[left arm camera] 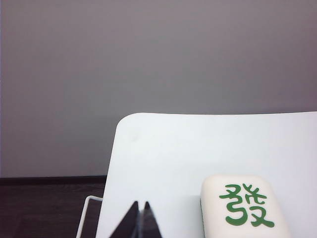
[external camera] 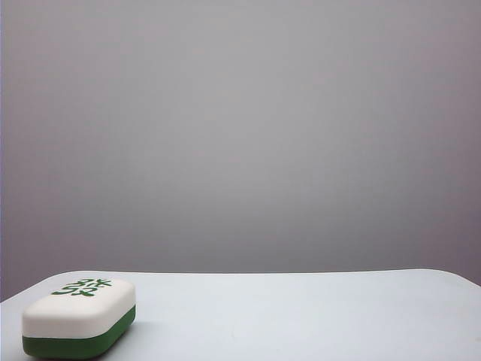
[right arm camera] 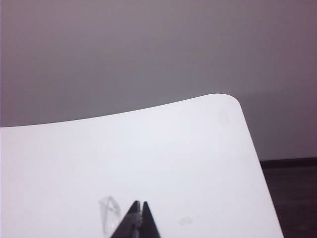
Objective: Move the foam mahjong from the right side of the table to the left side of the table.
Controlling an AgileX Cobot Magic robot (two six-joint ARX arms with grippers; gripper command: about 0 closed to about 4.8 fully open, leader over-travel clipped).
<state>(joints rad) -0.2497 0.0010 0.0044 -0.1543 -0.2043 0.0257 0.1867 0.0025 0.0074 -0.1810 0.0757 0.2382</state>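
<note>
The rounded rectangular foam mahjong block (external camera: 79, 316), thick white top over a thin dark green base, lies flat on the plain white smooth surface (external camera: 301, 316) at its left end, green character facing up. It sits just beside the left claw (left arm camera: 139, 220), whose tips are pressed together, untouched. The right claw (right arm camera: 138, 218), tips likewise together, hovers over bare surface.

We counted one foam mahjong (external camera: 79, 316), which lay at the left end of the desk (external camera: 301, 316), near its front left corner, and it bore one green character on its white top. We counted one desk. We saw two pincers, each only in its own wrist view: the left pincer (left arm camera: 139, 220), its tips pressed together, sat just beside the block over the desk's left edge, and the right pincer (right arm camera: 139, 219), tips likewise together, was over the desk well short of its far right corner.
</note>
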